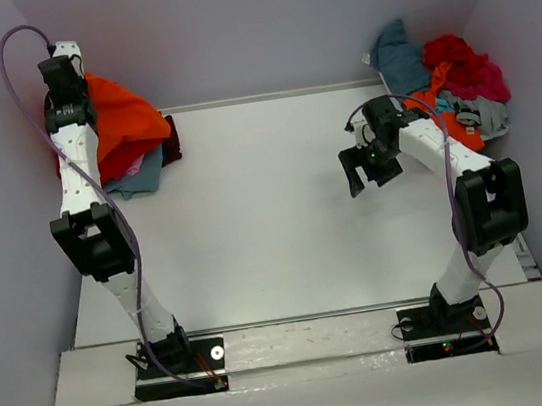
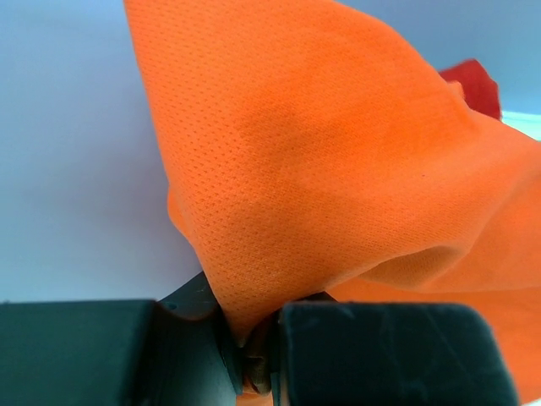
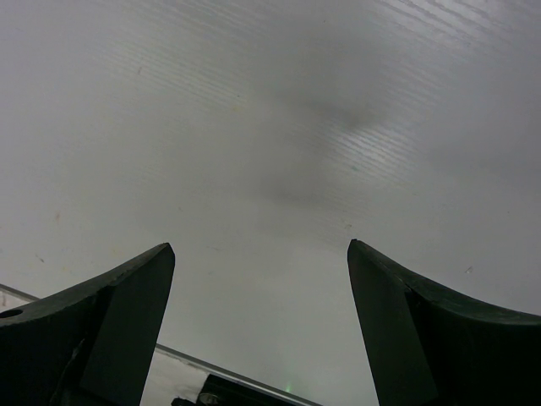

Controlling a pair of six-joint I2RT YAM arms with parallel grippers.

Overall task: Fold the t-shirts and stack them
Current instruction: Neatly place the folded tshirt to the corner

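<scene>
My left gripper point(image 1: 70, 78) is raised at the far left corner, shut on a bunched fold of the bright orange t-shirt point(image 1: 125, 114). In the left wrist view the orange cloth point(image 2: 338, 152) fills about half the frame, pinched in that gripper point(image 2: 254, 338). Under it lies a small stack with a red shirt point(image 1: 116, 166), a grey-blue one point(image 1: 143, 177) and a dark maroon edge point(image 1: 172, 141). A bit of red cloth point(image 2: 473, 85) shows behind the orange. My right gripper point(image 1: 368, 165) hovers open over bare table point(image 3: 270, 127), with nothing in the right gripper point(image 3: 258, 262).
A loose pile of shirts sits at the back right corner: teal point(image 1: 397, 54), red-magenta point(image 1: 463, 60), orange point(image 1: 451, 115) and grey point(image 1: 487, 118). Pale walls close the table on the left, back and right. The arm bases stand at the near edge.
</scene>
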